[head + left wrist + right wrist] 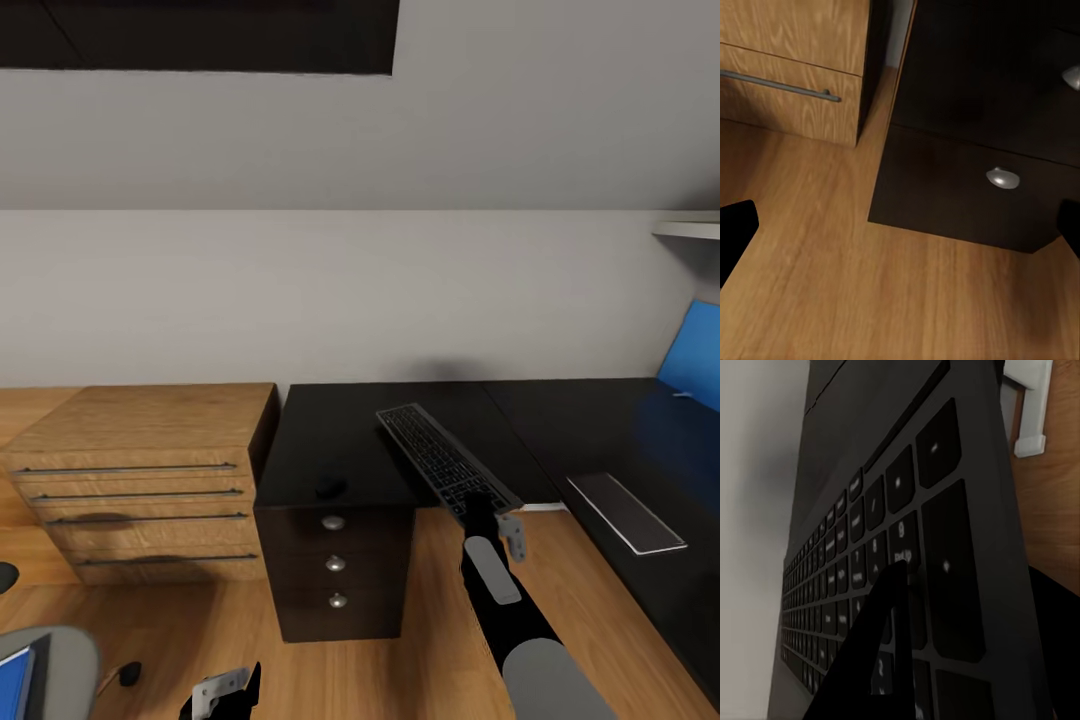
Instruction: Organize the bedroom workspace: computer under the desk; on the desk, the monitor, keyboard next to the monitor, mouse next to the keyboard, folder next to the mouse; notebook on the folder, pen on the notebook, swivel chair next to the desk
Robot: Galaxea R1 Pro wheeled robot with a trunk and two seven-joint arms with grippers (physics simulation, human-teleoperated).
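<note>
The dark grey keyboard (445, 460) slants across the black desk (330, 430), its near end reaching past the front edge. My right gripper (482, 507) is shut on that near end. The right wrist view has the black fingers (881, 622) over the keys of the keyboard (862, 532). The small dark mouse (330, 487) sits on the desk above the drawer unit (335, 565). At the bottom left, the blue folder (14, 682) lies on the grey swivel chair (65, 650). My left gripper (226, 692) hangs open low over the floor, facing the drawer unit (967, 202).
A light wooden dresser (150, 480) stands against the desk's left side. On the desk's right wing lie a thin dark slab with pale edges (626, 512), maybe the notebook, and a blue panel (695, 352) at the edge. A white shelf (690, 230) juts out above. Wood floor (440, 640) lies before the desk.
</note>
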